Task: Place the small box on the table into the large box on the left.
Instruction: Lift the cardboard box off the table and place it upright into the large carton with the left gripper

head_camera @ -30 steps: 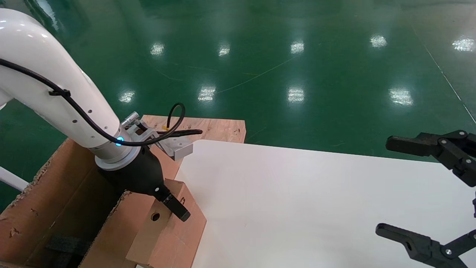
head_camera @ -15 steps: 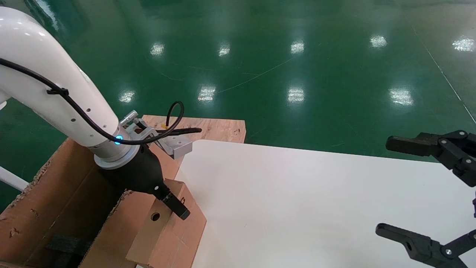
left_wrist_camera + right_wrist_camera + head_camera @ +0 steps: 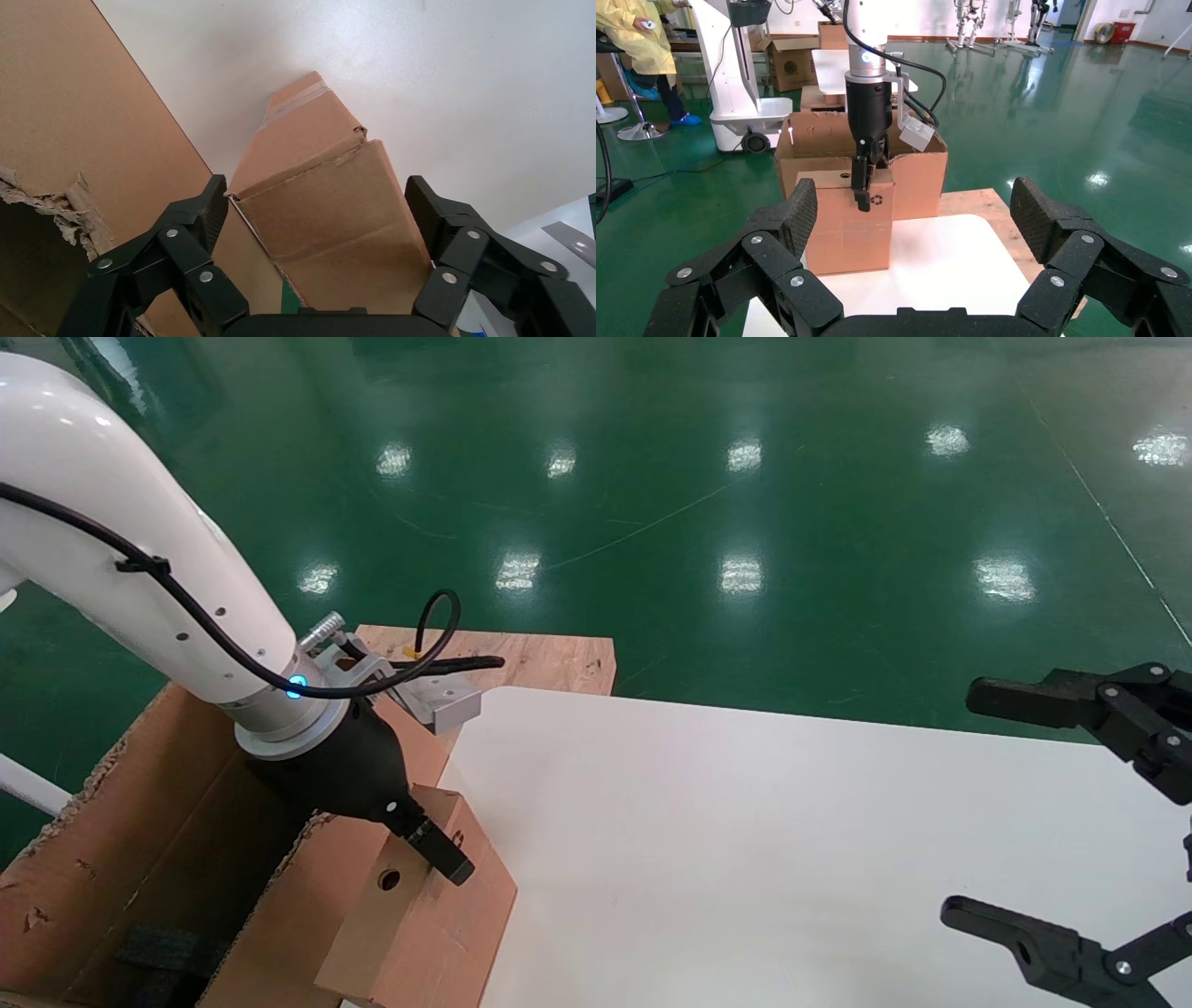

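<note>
Since the earlier frames: left arm still, its gripper starting to close; small carton and right arm unchanged

Near right: right gripper [image 3: 1052, 822], black, parked above the right end of the large smooth white tabletop [image 3: 745, 850], fingers spread wide apart, holding nothing

Near left: small plain brown cardboard carton [image 3: 419, 915] with a round punched hole, standing at the table's left edge, right against the outer wall of the big brown corrugated carton with ragged torn flap edges [image 3: 140, 859]. Its base rests on the table. Right wrist view shows a recycling mark on the face of the small carton [image 3: 845, 225]

Left gripper [image 3: 438, 850], black, on the white arm, down over the small carton's top. Left wrist view: its fingers [image 3: 204, 210] stand on either side of the carton top [image 3: 330, 210], not yet clamped against its sides

Dark, taped bottom shows inside the big carton

Farther: light plywood board [image 3: 549, 658] behind the table's far left corner, then glossy green floor [image 3: 745, 477]
</note>
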Motion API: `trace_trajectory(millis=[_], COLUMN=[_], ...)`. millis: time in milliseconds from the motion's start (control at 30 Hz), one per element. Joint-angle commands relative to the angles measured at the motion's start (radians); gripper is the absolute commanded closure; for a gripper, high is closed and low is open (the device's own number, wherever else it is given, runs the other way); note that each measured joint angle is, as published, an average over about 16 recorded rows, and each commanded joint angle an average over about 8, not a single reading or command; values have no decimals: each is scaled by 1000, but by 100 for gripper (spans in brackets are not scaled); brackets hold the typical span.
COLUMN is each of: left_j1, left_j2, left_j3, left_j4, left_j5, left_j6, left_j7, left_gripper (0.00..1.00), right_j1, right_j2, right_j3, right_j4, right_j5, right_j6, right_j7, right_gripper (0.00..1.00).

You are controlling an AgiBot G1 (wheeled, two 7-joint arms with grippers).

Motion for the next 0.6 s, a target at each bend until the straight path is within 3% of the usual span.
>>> trace_trajectory(millis=[33, 600], left_j1=[0, -1], left_j2=[0, -1], left_j3=[0, -1], left_j4=[0, 0], left_j5=[0, 1], left_j6=[0, 0], left_j7=[0, 1], left_gripper=[100, 100], right_j1=[0, 0], right_j2=[0, 0], right_j3=[0, 0], right_j4=[0, 0], right_j5=[0, 0], right_j6=[0, 0], right_j7=[0, 0], right_gripper=[0, 0])
